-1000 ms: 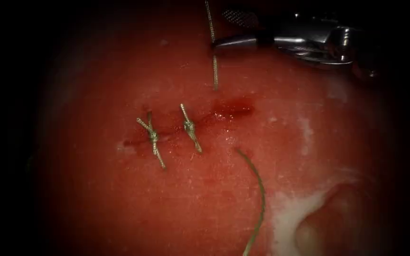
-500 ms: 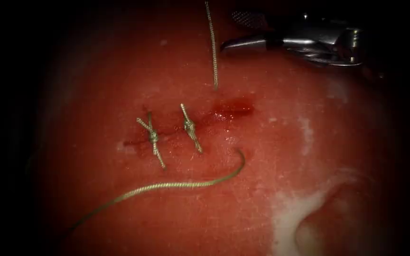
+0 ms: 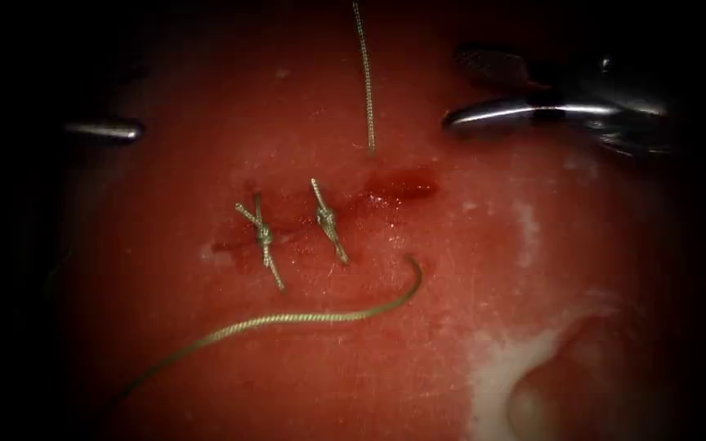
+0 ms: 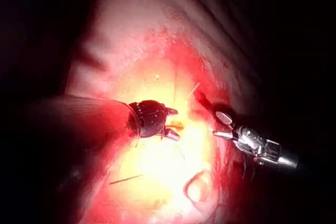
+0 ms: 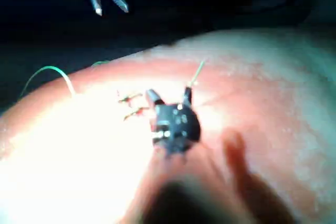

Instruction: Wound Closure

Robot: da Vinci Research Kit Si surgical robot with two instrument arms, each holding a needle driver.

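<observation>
- The right tool hangs at the far right, above the tissue, its jaws parted and holding nothing; one jaw lies bright and level, the other lifts above it.
- In the right wrist view that tool shows the same spread jaws, close to the knots.
- The left tool peeks in at the far left as a rounded metal tip. From the endoscope I cannot tell its jaw state, but in the left wrist view its jaws stand apart with nothing between them.
- The thread runs down from the far edge and enters the tissue just beyond the cut, by the red fluid. It comes out on the near side and trails away to the near left, lying slack on the surface.
- I judge this loose run is left free so either tool can reach it.
- Two finished knots sit across the left part of the cut, their cut ends sticking out.
- I cannot make out the needle.
- The tissue is wet and glossy, with a pale fatty patch at the near right; surroundings are dark.
</observation>
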